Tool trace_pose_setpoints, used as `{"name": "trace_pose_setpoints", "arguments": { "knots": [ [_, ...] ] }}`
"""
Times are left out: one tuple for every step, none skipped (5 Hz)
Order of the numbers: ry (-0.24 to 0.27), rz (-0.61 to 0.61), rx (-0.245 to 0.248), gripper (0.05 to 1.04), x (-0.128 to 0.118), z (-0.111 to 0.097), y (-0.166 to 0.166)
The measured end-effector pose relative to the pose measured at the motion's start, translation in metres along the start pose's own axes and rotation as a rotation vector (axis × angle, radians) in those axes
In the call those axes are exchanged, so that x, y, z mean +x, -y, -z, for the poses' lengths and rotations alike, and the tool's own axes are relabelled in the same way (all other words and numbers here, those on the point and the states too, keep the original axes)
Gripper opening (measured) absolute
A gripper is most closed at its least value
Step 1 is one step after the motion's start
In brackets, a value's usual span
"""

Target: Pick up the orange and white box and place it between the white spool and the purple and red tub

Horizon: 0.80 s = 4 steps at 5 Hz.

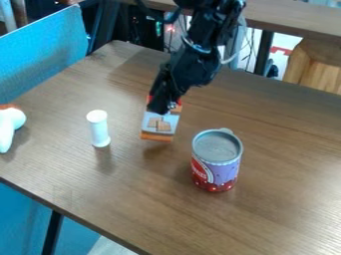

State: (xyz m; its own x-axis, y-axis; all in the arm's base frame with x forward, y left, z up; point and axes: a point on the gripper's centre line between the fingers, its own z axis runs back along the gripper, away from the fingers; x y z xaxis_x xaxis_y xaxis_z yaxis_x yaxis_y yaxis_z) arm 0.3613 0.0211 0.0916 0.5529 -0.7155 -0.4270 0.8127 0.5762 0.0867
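The black gripper (pixel 162 105) hangs down from the top edge, left of the middle of the table. It is shut on the upper part of a small orange and grey box (pixel 160 125) with a picture on its front, and one finger covers part of that face. A dark shadow lies below the box. To the left, a slim white cylinder (pixel 98 128) stands upright. A red and purple can (pixel 216 160) with a grey top stands to the right and nearer the camera.
The brown wooden table (pixel 279 199) spans most of the view. At its left edge lies a white object with an orange-brown top (pixel 9 124). A blue panel (pixel 43 52) rises along the left side. Behind are another table, cables and a wooden piece of furniture (pixel 316 67).
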Motion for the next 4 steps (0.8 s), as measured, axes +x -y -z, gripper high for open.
{"name": "trace_pose_setpoints", "arguments": {
  "knots": [
    [0.043,0.036,-0.019,0.374,0.005,-0.009,-0.001],
    [0.09,0.074,-0.052,0.374,0.008,-0.016,-0.001],
    [0.108,0.067,-0.075,0.374,0.002,-0.015,-0.005],
    [0.084,0.066,-0.092,0.374,0.005,-0.002,-0.007]
  ]
}}
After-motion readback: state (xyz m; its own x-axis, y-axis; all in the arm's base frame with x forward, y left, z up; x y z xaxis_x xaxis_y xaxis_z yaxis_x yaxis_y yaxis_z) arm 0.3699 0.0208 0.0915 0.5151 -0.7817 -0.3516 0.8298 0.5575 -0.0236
